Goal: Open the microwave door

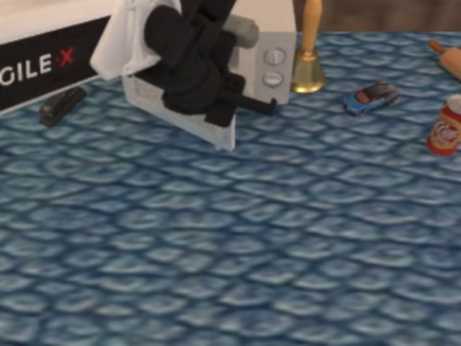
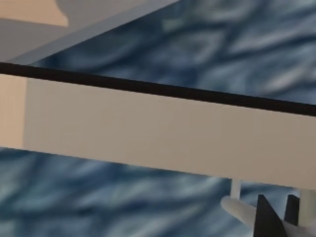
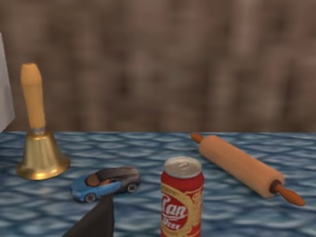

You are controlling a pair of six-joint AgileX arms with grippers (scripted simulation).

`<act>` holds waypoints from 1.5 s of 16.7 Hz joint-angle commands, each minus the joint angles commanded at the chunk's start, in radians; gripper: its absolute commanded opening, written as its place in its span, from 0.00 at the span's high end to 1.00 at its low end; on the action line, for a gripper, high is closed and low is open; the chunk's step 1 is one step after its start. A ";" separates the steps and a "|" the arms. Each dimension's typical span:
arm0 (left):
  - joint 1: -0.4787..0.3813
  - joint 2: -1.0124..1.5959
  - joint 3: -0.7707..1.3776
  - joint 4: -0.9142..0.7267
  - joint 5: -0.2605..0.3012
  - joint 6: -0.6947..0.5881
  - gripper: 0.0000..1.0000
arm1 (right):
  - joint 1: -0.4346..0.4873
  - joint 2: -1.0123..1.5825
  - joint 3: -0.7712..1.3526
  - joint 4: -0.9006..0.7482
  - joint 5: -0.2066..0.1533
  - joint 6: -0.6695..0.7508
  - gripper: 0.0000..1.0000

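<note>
L claw point(image 1: 268, 108) sits at the front of the microwave point(image 1: 277, 29), just below its two knobs point(image 1: 274, 56); black fingers point toward the table's right. Can't tell if it's wide, narrow or holding anything: the arm body covers most of it from above. Just left of the claw, under the arm, the door point(image 1: 189, 115) stands swung out from the box, its free edge angled toward the near side, over the blue cloth point(image 1: 230, 245). L wrist cam shows the door's edge point(image 2: 168, 138) close up as a pale band w/ a dark strip along it, cloth beyond, dark fingertips point(image 2: 269, 219) at the frame's corner.

Right of the claw, near: brass bell point(image 1: 308, 68) w/ wooden handle, next to the microwave's knob side. Further right: blue toy car point(image 1: 369, 97), then red can point(image 1: 444, 126), rolling pin point(image 1: 446, 58) behind it. Well left of the claw: small dark stapler point(image 1: 62, 105) by my white L arm w/ lettering.

R arm isn't in the top view; R wrist cam looks at bell, car, can and pin, w/ a dark finger point(image 3: 96, 219) at its lower edge.
</note>
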 joint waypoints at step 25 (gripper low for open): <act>0.005 -0.013 -0.016 0.006 0.010 0.020 1.00 | 0.000 0.000 0.000 0.000 0.000 0.000 0.00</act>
